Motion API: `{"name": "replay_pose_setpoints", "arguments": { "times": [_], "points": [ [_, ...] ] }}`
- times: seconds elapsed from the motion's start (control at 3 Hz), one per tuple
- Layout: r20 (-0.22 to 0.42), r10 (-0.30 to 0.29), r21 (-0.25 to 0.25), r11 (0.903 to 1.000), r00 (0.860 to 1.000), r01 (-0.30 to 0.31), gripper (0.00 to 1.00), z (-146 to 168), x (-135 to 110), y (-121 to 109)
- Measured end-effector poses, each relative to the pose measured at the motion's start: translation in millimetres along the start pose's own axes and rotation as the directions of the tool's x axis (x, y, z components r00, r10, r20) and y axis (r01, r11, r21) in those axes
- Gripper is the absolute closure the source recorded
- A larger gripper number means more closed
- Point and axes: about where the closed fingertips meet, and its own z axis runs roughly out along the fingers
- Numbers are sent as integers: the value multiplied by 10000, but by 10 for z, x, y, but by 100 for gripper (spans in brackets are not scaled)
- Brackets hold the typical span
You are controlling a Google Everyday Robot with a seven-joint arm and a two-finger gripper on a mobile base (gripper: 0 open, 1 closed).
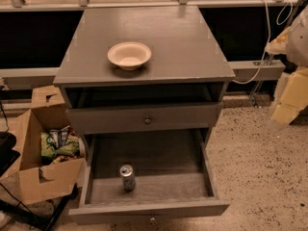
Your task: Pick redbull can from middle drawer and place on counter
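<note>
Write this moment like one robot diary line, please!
can: upright in open drawer, untouched | gripper: far right, away from drawer | counter: holds bowl, no can yet

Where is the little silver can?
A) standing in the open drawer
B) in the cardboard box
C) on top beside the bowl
A: the redbull can stands upright on the floor of the open middle drawer, near its front wall. The gripper is off at the right edge, away from the can.
</note>
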Motion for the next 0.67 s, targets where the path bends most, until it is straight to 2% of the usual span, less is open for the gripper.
{"name": "replay_pose_setpoints", "arguments": {
  "times": [0.33,0.67],
  "points": [
    [0,0,0,10000,10000,0,0,0,0,0],
    [1280,313,-337,9991,9913,-272,0,307,30,16]
  ]
}}
